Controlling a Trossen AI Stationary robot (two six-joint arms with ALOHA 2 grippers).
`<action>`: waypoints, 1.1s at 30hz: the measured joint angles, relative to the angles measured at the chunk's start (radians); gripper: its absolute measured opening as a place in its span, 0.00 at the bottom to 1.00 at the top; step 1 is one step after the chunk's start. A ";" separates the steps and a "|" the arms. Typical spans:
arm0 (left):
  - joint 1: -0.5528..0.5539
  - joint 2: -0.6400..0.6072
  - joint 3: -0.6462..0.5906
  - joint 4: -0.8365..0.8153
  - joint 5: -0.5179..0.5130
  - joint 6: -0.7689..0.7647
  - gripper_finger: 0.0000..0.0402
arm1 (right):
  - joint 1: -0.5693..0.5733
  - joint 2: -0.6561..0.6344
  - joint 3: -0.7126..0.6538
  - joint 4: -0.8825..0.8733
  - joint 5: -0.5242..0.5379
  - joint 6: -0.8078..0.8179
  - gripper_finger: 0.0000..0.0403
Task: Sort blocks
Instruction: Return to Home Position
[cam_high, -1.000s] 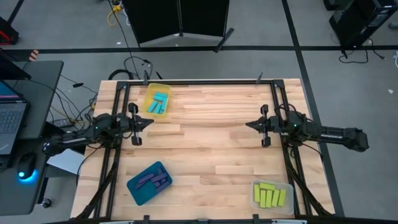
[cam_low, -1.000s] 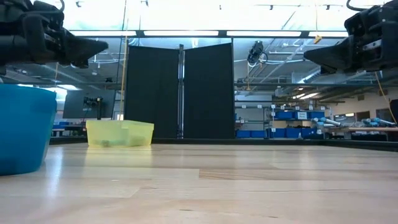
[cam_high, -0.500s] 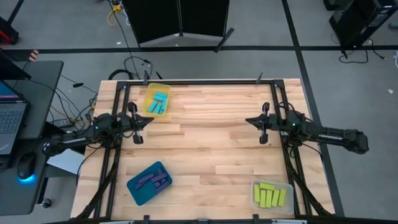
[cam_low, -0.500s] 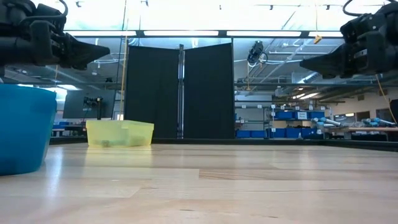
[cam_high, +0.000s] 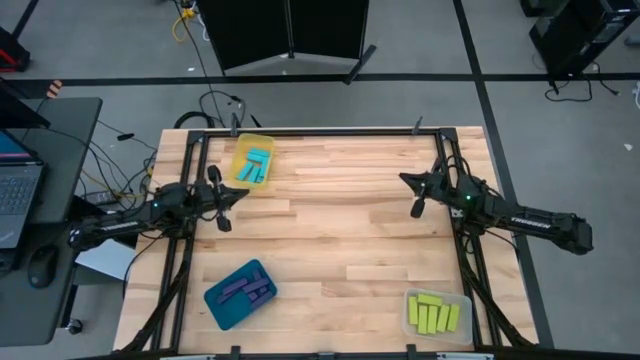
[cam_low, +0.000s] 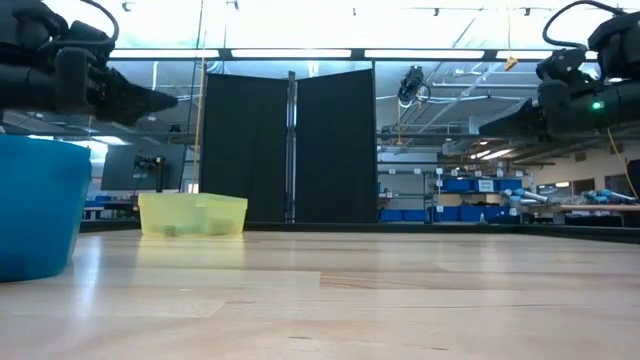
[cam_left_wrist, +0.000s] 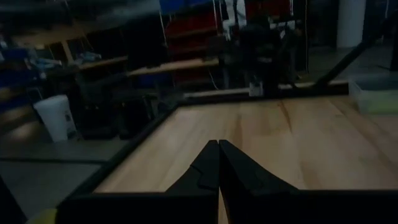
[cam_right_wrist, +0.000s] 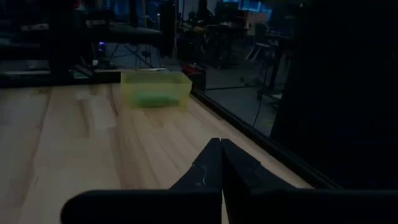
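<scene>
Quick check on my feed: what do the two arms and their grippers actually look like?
Both arms are dark, near-black jointed tubes. The left gripper and right gripper each carry two dark fingers tapering to a slim wedge. A small green light glows on the right arm, and a thin black cable loops above it.

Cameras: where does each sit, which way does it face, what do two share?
High view: overhead, straight down on table; shows both arms, left pincer, right pincer.
Low view: tabletop height, facing the yellow bin; both arms overhead.
Left wrist view: faces the right arm across the table; own shut fingers.
Right wrist view: faces the yellow bin; own shut fingers.
Shared: yellow bin, in low and right wrist views.
</scene>
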 joint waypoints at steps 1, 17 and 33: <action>0.000 0.000 0.000 -0.015 -0.001 -0.003 0.03 | 0.000 0.000 0.000 0.000 0.000 0.001 0.02; 0.003 0.001 0.000 -0.008 -0.117 -0.047 0.03 | 0.027 -0.118 0.002 -0.072 0.141 0.002 0.01; 0.002 0.007 0.000 0.012 -0.127 -0.074 0.03 | 0.030 -0.093 0.001 -0.073 0.119 0.021 0.16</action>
